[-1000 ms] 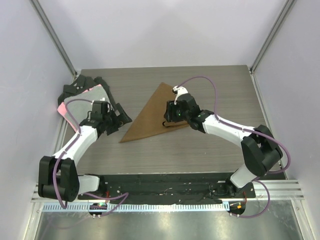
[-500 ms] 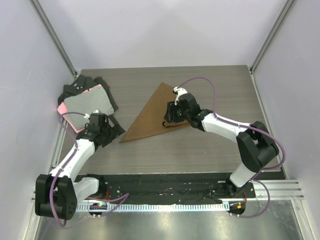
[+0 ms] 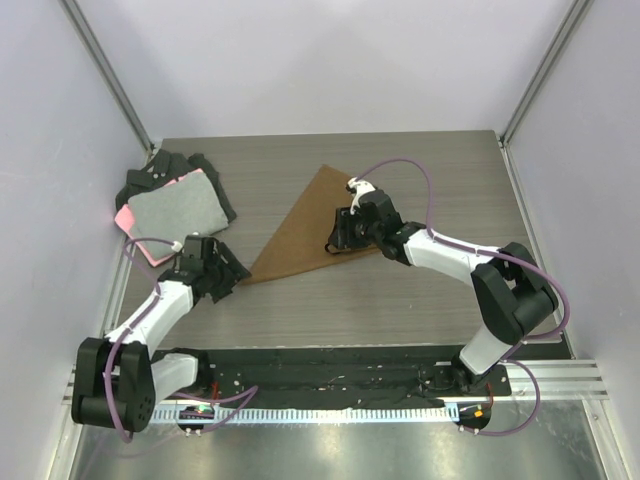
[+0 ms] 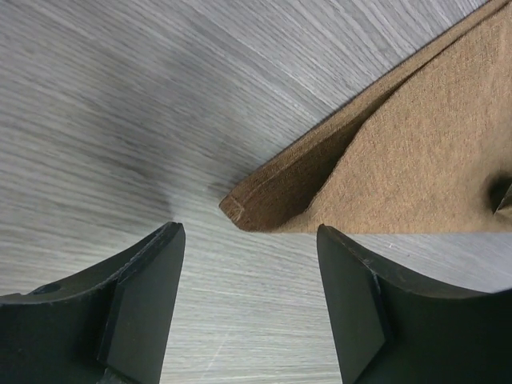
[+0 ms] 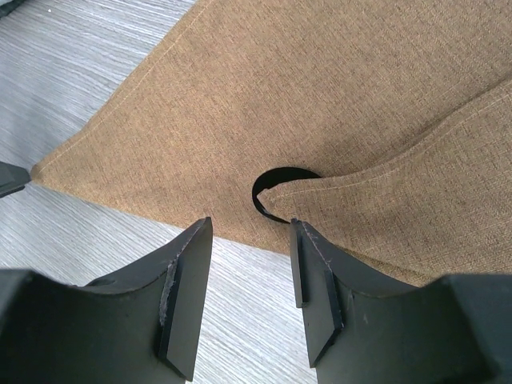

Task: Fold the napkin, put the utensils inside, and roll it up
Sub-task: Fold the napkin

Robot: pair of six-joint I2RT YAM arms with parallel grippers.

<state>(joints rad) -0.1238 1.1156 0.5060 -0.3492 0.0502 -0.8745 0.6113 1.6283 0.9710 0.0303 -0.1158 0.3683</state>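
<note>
The napkin (image 3: 300, 225) lies folded into a long brown triangle on the grey wood-grain worktop (image 3: 420, 170), in the centre of the overhead frame, with its sharp tip pointing lower left. The cloth is a coarse matte weave and looks soft. At the tip I can see two layers and a stitched hem. In the upper left, the grey cloth (image 3: 178, 208) with its pink edge sits on a heap of black cloths (image 3: 160, 170), well apart from the napkin.

Over the last second my left arm, which was over that heap, has drawn back down the frame and uncovered the grey cloth. The left tool (image 3: 230, 270) now sits just beside the napkin's tip, spread wide and holding nothing; its wrist view shows the tip just ahead of the gap. The right tool (image 3: 338, 238) has barely shifted. It hangs over the napkin's lower edge, also spread and empty. I judge that the right corner is folded in and the left tool is lining up to fold the left one.

Of the utensil (image 5: 262, 186) I see only a black rounded crescent peeking from under a raised flap, so it looks tucked inside; the rest is hidden
</note>
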